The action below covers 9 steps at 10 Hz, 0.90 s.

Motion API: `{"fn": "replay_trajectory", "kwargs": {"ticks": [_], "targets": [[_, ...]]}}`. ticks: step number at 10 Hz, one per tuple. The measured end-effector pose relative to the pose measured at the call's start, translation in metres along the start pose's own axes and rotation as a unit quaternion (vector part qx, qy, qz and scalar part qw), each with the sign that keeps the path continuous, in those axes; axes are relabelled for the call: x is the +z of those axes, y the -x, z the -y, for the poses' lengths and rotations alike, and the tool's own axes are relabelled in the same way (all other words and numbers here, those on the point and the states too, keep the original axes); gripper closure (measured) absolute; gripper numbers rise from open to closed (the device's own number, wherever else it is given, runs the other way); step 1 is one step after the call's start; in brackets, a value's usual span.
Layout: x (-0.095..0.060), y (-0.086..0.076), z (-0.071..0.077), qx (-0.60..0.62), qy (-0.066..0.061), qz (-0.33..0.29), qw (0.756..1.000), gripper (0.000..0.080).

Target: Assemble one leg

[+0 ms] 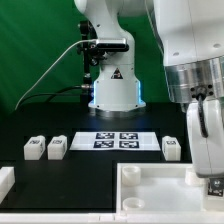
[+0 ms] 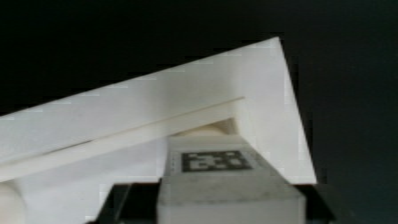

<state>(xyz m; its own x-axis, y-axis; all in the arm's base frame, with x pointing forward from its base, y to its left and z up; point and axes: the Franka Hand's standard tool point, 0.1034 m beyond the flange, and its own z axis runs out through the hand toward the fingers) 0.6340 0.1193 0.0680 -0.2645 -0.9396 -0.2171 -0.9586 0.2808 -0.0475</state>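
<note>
One leg [image 2: 215, 180] sits between the fingers of the gripper [image 2: 210, 200] in the wrist view, with its black-and-white marker face turned toward the camera. The dark fingers press on it from both sides, so I judge that the gripper is pinching this leg. In the exterior view the gripper [image 1: 205, 135] is at the exterior view's right, low over the big white tray-like piece [image 1: 150, 185], and there the held leg shows under it, with its marker at the picture's edge.

The relation that matters now is between the held leg and the tray-like piece. In the wrist view the white surface of this piece [image 2: 178, 110] lies directly beyond the leg, and one corner of it points away against the black table [image 2: 338, 60]. The long axis of the leg seems to run along the line of the fingers, toward that surface. Whether the leg already touches it, I cannot tell.

Three other legs [image 1: 57, 149] stay on the table near the marker board [image 1: 113, 141], well apart from the gripper.
</note>
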Motion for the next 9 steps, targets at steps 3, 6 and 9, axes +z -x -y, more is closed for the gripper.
{"fn": "replay_trajectory", "kwargs": {"ticks": [3, 6, 9], "targets": [[0.0011, 0.0014, -0.0023, -0.215, 0.005, -0.014, 0.977, 0.0225], [0.0006, -0.0014, -0.0009, -0.431, 0.014, -0.029, 0.902, 0.0151], [-0.0018, -0.0027, 0.0031, -0.715, 0.048, -0.064, 0.695, 0.015]]}}
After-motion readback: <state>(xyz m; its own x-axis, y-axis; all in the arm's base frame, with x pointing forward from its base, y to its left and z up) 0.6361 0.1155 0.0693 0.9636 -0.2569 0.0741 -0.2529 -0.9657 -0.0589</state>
